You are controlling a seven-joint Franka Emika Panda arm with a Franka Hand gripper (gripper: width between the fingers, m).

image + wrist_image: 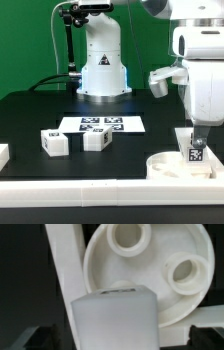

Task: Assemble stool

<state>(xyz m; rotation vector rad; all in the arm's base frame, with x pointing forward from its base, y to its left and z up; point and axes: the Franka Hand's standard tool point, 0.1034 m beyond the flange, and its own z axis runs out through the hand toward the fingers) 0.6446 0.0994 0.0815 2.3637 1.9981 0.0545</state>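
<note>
The round white seat lies flat at the front of the table, toward the exterior view's right. One blocky white leg with a marker tag stands upright in it. My gripper hangs straight over that leg. In the wrist view the leg sits between my dark fingers, and a strip of seat shows beside it on one side, so my gripper is open around it. The seat shows two round sockets. Two more legs lie loose on the dark table.
The marker board lies flat mid-table behind the loose legs. A long white rail runs along the front edge, close beside the seat; the wrist view shows the rail. The robot base stands at the back. A white piece shows at the exterior view's left edge.
</note>
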